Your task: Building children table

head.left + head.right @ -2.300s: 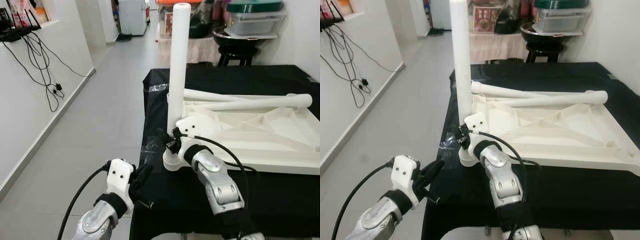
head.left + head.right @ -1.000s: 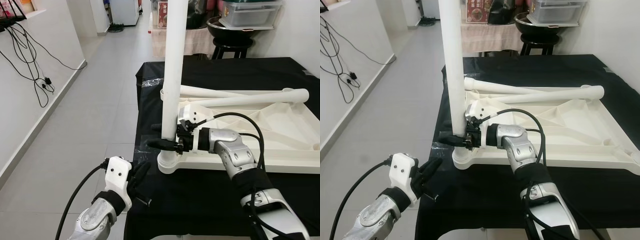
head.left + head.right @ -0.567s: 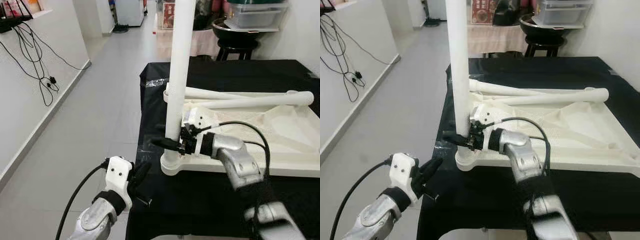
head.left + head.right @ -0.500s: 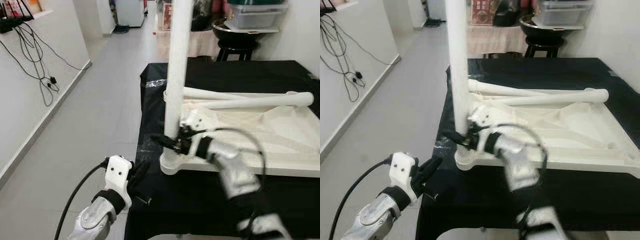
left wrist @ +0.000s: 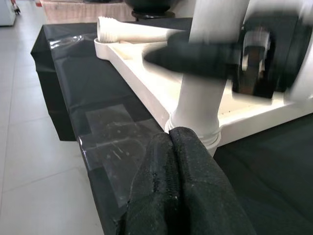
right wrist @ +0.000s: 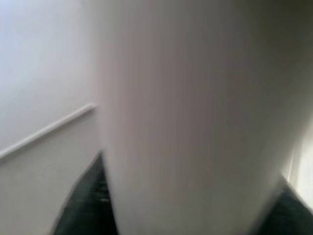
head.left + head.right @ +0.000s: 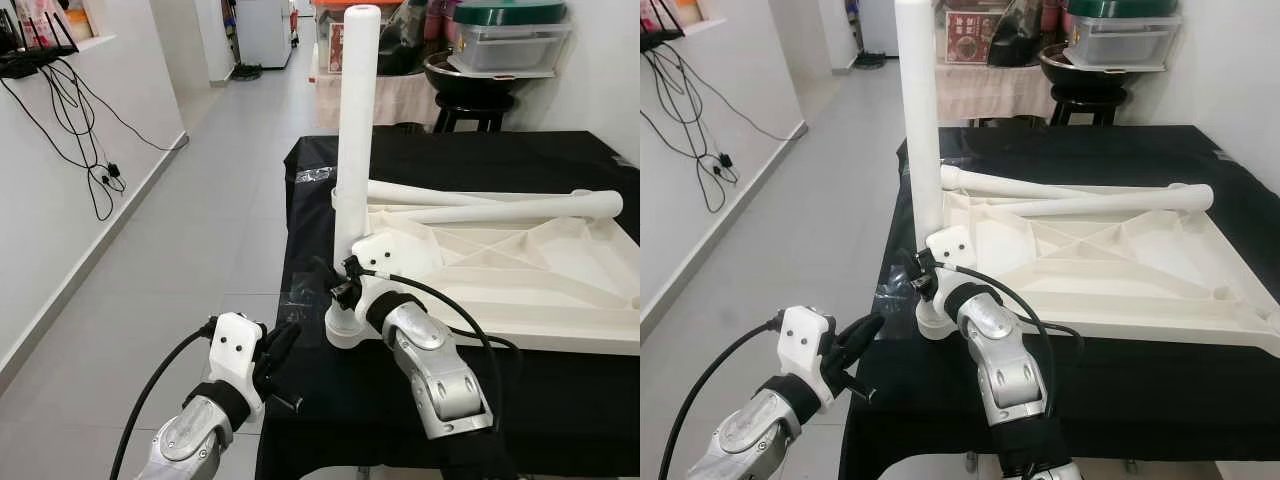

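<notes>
A white children's table top (image 7: 520,270) lies upside down on a black-covered table. One white leg (image 7: 355,120) stands upright in the socket at its near left corner. My right gripper (image 7: 333,283) is shut on this leg just above the socket; the leg (image 6: 195,122) is right up against the right wrist camera. Two more white legs (image 7: 500,210) lie loose across the far part of the top. My left gripper (image 7: 280,350) hovers shut and holding nothing, off the table's near left edge. Its fingertips (image 5: 171,142) point at the leg's base (image 5: 200,107).
The black cloth (image 7: 560,400) hangs over the table's edges. Grey tiled floor (image 7: 200,220) runs along the left to a white wall with hanging cables (image 7: 90,150). A black stool (image 7: 470,100) and plastic storage boxes (image 7: 505,40) stand behind the table.
My right forearm has swung from out on the right back round to the near side, with its gripper staying on the leg's base. The left arm has not moved. The camera shifted slightly.
</notes>
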You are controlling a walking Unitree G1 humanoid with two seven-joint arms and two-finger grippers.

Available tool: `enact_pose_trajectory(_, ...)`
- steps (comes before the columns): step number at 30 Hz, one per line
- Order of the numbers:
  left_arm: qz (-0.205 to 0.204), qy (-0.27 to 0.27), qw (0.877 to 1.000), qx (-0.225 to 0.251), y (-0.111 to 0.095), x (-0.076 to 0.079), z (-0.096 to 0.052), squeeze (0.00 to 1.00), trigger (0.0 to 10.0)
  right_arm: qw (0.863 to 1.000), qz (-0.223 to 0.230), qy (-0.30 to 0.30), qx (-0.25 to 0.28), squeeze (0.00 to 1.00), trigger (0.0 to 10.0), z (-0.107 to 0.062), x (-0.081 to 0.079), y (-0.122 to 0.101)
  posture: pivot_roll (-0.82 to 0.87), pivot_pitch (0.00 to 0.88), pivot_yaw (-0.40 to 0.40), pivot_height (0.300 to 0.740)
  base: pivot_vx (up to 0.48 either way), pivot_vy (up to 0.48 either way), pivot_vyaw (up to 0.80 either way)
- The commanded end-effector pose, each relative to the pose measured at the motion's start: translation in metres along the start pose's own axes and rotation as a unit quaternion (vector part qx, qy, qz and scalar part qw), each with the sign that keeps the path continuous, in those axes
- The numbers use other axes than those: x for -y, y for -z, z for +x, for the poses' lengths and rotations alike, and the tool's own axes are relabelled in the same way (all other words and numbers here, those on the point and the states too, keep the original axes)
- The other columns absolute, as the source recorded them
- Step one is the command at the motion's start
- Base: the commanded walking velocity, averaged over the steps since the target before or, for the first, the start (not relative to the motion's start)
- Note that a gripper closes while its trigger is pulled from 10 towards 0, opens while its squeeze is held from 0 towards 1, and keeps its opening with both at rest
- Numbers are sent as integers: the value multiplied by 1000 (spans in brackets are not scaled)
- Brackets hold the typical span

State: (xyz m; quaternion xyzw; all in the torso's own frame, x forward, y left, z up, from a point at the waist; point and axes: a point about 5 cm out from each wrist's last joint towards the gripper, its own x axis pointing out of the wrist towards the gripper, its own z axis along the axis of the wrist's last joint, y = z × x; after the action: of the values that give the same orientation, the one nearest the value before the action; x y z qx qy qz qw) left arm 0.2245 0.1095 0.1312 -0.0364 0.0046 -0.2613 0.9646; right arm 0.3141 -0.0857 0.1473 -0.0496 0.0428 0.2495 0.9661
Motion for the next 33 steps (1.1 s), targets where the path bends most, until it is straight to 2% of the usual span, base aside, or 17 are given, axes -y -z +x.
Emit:
enact_pose_trajectory(1,-3,-4,1000,-5,4,-1,1,0,10000,998,20,-50,14,1000,10000,2,-5,-5,-14,43,2,740,0,0,0)
enact_pose_trajectory(2,-3,-3,1000,-6,4,-1,1,0,10000,997,24,-75,26,1000,10000,3,-7,-10,-14,43,2,740,0,0,0)
enact_pose_trajectory(3,-3,-2,1000,-6,4,-1,1,0,10000,991,21,-124,47,1000,10000,4,-7,-19,-16,38,2,740,0,0,0)
enact_pose_trajectory(4,-3,-2,1000,-6,4,-1,1,0,10000,991,21,-124,47,1000,10000,4,-7,-19,-16,38,2,740,0,0,0)
enact_pose_trajectory(5,-4,-1,1000,-6,5,0,2,0,10000,977,6,-201,65,1000,10000,4,-5,-30,-12,35,0,740,0,0,0)
enact_pose_trajectory(6,-4,-1,1000,-6,5,0,2,0,10000,971,-2,-228,67,1000,10000,3,-4,-33,-12,35,0,740,0,0,0)
enact_pose_trajectory(7,-4,-1,1000,-6,5,0,3,0,10000,959,-27,-274,61,0,10000,1,-4,-33,-11,34,-2,740,0,0,0)
enact_pose_trajectory(8,-4,-1,1000,-6,5,0,3,0,10000,959,-27,-274,61,0,10000,1,-4,-33,-11,34,-2,740,0,0,0)
enact_pose_trajectory(10,-4,-1,1000,-5,5,0,3,0,10000,939,-62,-333,53,0,10000,-2,-4,-33,-11,34,-2,740,0,0,0)
enact_pose_trajectory(11,-4,-2,1000,-5,6,0,3,0,10000,929,-49,-364,42,0,10000,2,0,-31,1,26,-10,740,0,0,0)
enact_pose_trajectory(20,-3,-4,1000,-5,6,1,4,0,10000,921,-24,-388,35,0,10000,13,10,-30,10,25,-15,740,0,0,0)
enact_pose_trajectory(21,-2,-5,1000,-4,6,2,4,0,10000,917,-13,-398,33,0,627,17,12,-32,18,29,-20,740,0,0,0)
enact_pose_trajectory(22,-2,-5,1000,-4,6,3,4,0,10000,912,-8,-410,32,0,0,19,15,-33,17,29,-20,740,0,0,0)
enact_pose_trajectory(25,-2,-5,1000,-3,6,4,3,0,10000,907,-7,-421,30,0,0,21,19,-35,17,30,-20,740,0,0,0)
enact_pose_trajectory(30,-3,-5,1000,-2,6,5,4,0,10000,914,-6,-405,37,0,0,20,26,-36,10,34,-19,740,0,0,0)
enact_pose_trajectory(31,-4,-5,1000,-1,6,5,4,0,10000,922,-7,-386,42,0,0,15,27,-32,8,37,-15,740,0,0,0)
enact_pose_trajectory(33,-4,-5,1000,-1,6,5,4,0,10000,926,-7,-375,44,0,0,12,28,-30,8,38,-14,740,0,0,0)
